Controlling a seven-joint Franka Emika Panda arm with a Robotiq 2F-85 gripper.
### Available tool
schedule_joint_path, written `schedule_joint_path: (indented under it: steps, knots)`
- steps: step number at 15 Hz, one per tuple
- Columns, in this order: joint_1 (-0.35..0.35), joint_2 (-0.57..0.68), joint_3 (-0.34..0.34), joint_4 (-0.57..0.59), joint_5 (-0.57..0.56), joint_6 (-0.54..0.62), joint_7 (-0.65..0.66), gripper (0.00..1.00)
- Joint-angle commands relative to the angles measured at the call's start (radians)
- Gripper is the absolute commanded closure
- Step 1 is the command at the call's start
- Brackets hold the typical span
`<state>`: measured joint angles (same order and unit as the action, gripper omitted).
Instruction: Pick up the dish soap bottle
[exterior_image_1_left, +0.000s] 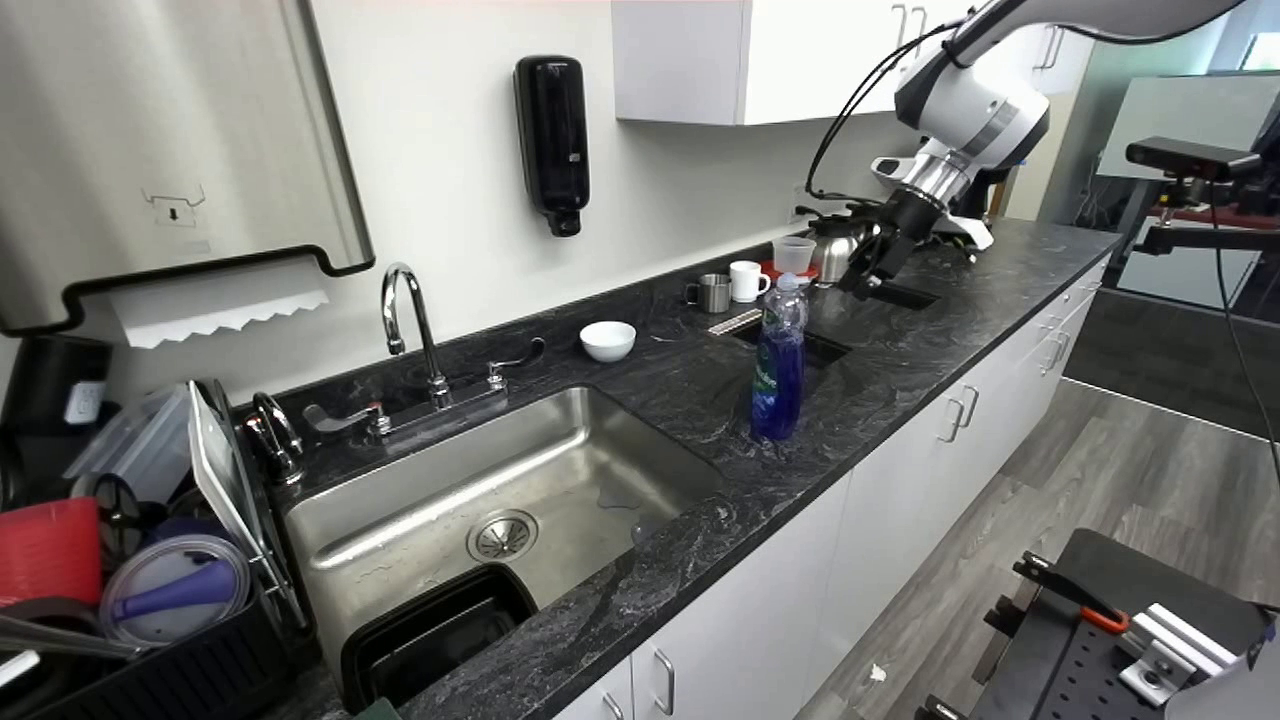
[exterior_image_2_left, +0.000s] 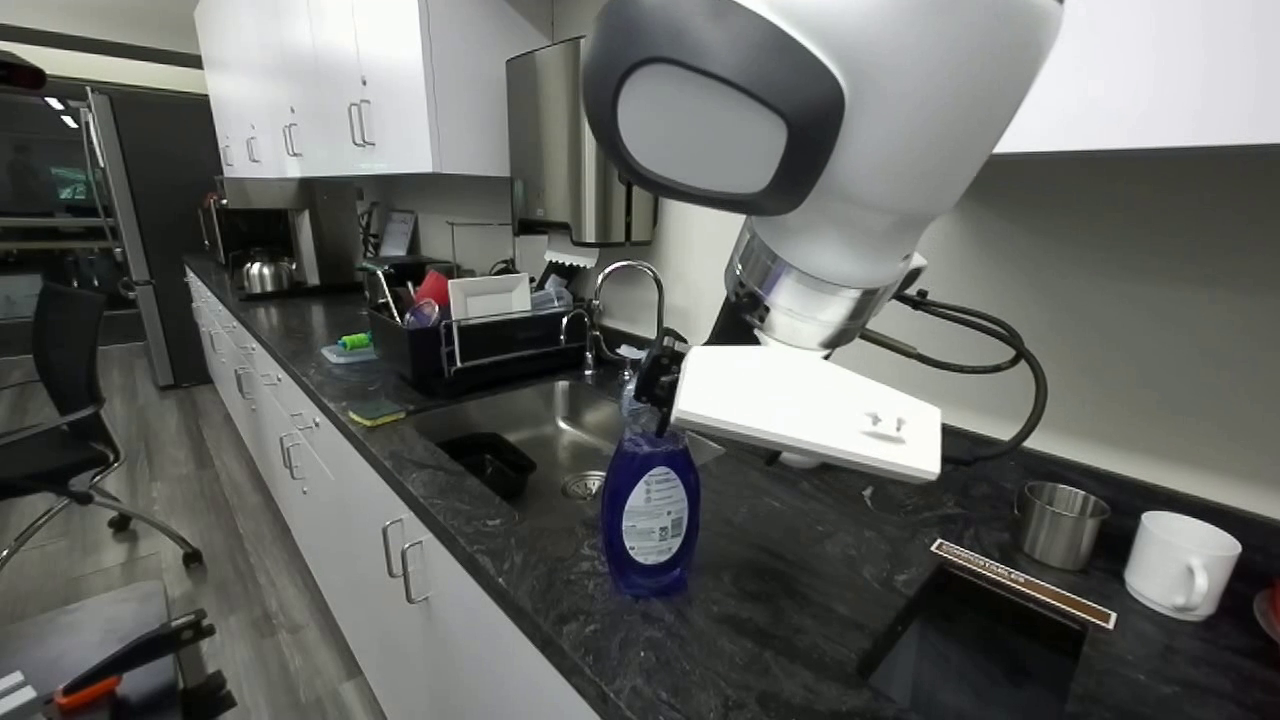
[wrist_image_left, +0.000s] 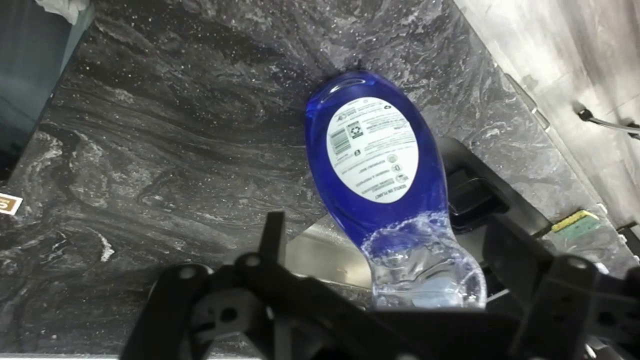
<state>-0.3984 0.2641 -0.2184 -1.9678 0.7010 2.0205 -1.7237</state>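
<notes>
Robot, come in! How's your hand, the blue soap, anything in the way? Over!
Hand open, gripping nothing. Dish soap bottle upright on counter. Nothing seen between them; sink nearby. Over.

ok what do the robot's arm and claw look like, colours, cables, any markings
The arm is smooth, rounded and white, with a pale grey cap rimmed in darker grey and a silver ring. Black cables loop out from it. A flat white plate sits by the claw, which is mostly black with two blunt fingers and pale round pins. I can't make out any lettering.
</notes>
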Motion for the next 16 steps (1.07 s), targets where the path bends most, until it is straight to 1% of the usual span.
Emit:
schedule_joint_path:
  steps: [1, 7, 16]
  knots:
    - [0.026, -0.098, -0.013, -0.104, -0.047, 0.055, 0.048, 0.00]
    - [0.062, -0.240, -0.015, -0.246, -0.108, 0.116, 0.134, 0.00]
    - [0.144, -0.436, -0.007, -0.466, -0.206, 0.319, 0.381, 0.00]
